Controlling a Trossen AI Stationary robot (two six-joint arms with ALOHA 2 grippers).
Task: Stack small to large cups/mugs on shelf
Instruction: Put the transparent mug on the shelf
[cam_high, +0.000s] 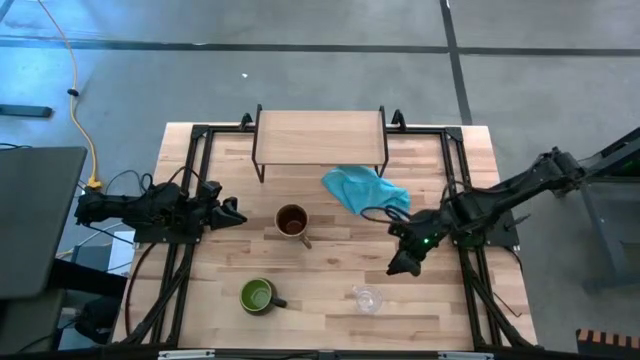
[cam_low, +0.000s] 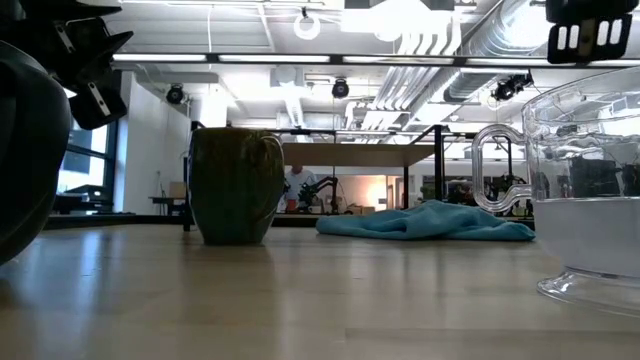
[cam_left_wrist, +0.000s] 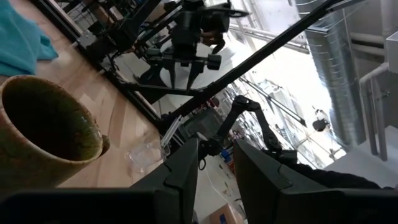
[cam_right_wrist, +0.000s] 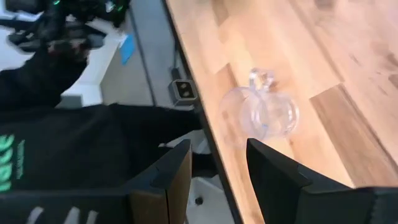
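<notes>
The shelf stands at the table's far edge with nothing on it. The tan-brown mug stands upright mid-table and also shows in the low view and the left wrist view. The dark mug with green inside and the clear glass cup stand near the front edge. My left gripper is open and hovers left of the tan-brown mug. My right gripper is open, up and to the right of the glass cup, apart from it.
A crumpled blue cloth lies between the shelf and my right arm; it also shows in the low view. Black frame rails run along both table sides. A person's dark sleeve shows beyond the near edge.
</notes>
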